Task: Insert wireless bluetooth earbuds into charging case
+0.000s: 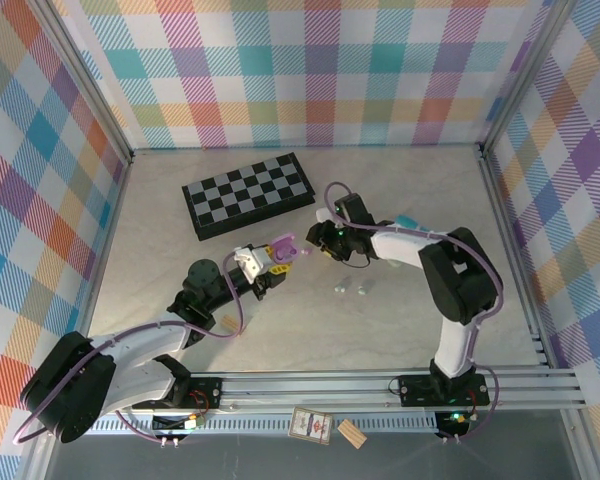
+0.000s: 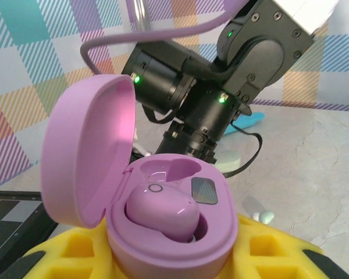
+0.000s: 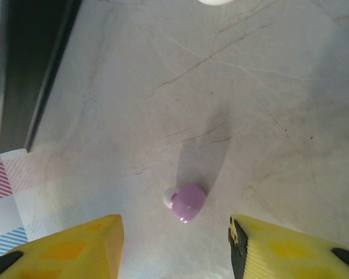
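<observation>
A loose purple earbud [image 3: 188,202] lies on bare counter [image 3: 267,87] near the middle, between the spread, empty fingers of the right end effector [image 3: 173,247]. Tiny, light and glossy, it looks apt to squirt free; a gentle pinch across its rounded body seems safest. The left end effector [image 1: 263,262] clamps the open charging case [image 2: 174,247], one bud [image 2: 163,212] seated.

Glossy plastic case [image 2: 84,157] — matt (veined) stone-look table [image 3: 250,87].
</observation>
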Motion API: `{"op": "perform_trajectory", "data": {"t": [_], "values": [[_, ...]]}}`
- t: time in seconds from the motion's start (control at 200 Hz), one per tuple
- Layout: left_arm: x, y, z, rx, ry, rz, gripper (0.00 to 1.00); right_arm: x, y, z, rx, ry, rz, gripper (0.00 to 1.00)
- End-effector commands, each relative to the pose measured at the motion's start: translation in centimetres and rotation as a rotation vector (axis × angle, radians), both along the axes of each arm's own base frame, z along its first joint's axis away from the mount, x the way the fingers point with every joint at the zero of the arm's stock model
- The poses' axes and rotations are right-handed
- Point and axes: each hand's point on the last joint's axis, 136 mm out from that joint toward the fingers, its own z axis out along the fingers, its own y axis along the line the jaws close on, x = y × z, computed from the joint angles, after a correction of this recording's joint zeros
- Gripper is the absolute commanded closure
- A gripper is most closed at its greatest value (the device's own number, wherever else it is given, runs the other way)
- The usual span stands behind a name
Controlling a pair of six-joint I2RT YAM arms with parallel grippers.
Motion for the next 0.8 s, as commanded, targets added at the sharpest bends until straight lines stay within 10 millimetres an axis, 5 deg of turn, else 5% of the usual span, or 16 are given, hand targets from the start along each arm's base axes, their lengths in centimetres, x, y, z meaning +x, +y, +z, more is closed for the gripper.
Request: {"op": "perform_trajectory", "data": {"t": [0.0, 0.795], "values": [[-0.4, 0.2, 0.3, 0.006, -0.025, -0.015, 0.72, 0.6, 1.5, 0.3, 0.044, 0.012, 0.014, 0.51], [-1.6, -0.5, 0.7, 0.012, -0.072, -0.090, 0.71, 1.0, 2.8, -2.8, -0.016, 0.075, 0.099, 0.73]]}}
